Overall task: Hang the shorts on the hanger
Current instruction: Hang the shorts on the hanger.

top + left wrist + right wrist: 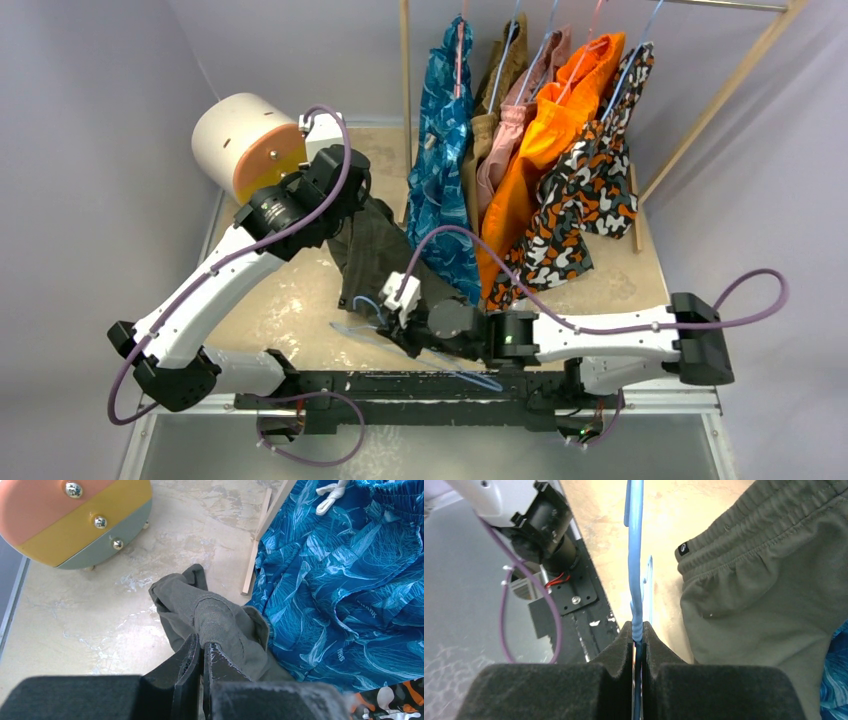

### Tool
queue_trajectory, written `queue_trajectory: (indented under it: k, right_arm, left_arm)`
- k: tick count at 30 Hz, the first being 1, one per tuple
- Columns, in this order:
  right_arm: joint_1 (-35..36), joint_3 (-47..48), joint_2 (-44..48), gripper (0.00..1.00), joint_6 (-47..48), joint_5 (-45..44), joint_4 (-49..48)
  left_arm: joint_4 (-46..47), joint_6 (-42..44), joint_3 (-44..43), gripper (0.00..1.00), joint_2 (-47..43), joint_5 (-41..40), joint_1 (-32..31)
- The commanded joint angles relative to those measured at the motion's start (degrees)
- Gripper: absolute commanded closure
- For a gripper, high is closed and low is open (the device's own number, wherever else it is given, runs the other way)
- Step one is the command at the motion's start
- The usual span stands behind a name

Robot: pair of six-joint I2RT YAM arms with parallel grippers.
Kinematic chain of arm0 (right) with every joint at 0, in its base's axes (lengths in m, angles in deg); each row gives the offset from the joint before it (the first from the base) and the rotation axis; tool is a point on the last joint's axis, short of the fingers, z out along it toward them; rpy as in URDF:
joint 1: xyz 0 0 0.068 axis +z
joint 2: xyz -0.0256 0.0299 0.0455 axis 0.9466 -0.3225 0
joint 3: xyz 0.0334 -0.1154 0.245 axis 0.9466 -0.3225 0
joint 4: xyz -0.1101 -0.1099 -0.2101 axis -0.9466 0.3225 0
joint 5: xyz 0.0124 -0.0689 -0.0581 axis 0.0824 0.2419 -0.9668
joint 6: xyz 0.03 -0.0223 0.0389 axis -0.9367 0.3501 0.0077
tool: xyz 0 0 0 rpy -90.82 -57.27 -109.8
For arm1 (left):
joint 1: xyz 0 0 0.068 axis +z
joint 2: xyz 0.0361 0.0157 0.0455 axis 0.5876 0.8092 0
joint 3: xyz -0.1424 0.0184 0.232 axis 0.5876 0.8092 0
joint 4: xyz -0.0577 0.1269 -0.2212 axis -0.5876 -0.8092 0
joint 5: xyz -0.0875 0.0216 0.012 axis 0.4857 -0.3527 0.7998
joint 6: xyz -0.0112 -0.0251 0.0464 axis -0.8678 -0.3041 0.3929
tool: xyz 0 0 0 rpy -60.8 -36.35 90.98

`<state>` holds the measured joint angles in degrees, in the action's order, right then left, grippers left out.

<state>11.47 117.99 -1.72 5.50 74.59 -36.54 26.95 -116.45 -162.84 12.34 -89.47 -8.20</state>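
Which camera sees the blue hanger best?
The right wrist view: the light-blue hanger runs up the middle, close up, pinched between the right fingers. The top view shows only faint blue wire, partly hidden. The left wrist view misses it.

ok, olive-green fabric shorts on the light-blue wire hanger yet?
Off. Left gripper pinches the bunched shorts; right gripper pinches the hanger, which sits beside them.

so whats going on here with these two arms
The left arm has its jaws shut on a bunched part of the olive-green shorts and holds them up. The right arm has its jaws shut on the light-blue hanger, right beside the shorts' waistband. The shorts are not on the hanger yet.
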Motion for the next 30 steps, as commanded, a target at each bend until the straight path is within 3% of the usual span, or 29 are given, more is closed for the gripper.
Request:
queue_trajectory:
  k: [1,10,15,30]
  right_arm:
    - [3.35,-0.40,-5.57,1.00,1.68,-14.84,-10.97]
    - [5.41,3.96,-13.26,1.00,-3.33,-39.31,-6.02]
    - [7.39,3.38,-6.44,1.00,-2.13,-43.57,-4.27]
    - [10.02,4.11,16.43,1.00,-12.41,-57.43,21.86]
  left_arm:
    - [3.22,-0.67,-1.82,1.00,-0.66,-1.66,0.47]
    - [3.22,-0.69,-0.92,1.00,-1.45,-1.60,0.42]
    - [3.05,-0.47,-0.95,1.00,-2.07,-2.24,0.45]
    - [0.06,-0.12,-5.17,1.00,-1.72,-4.24,0.50]
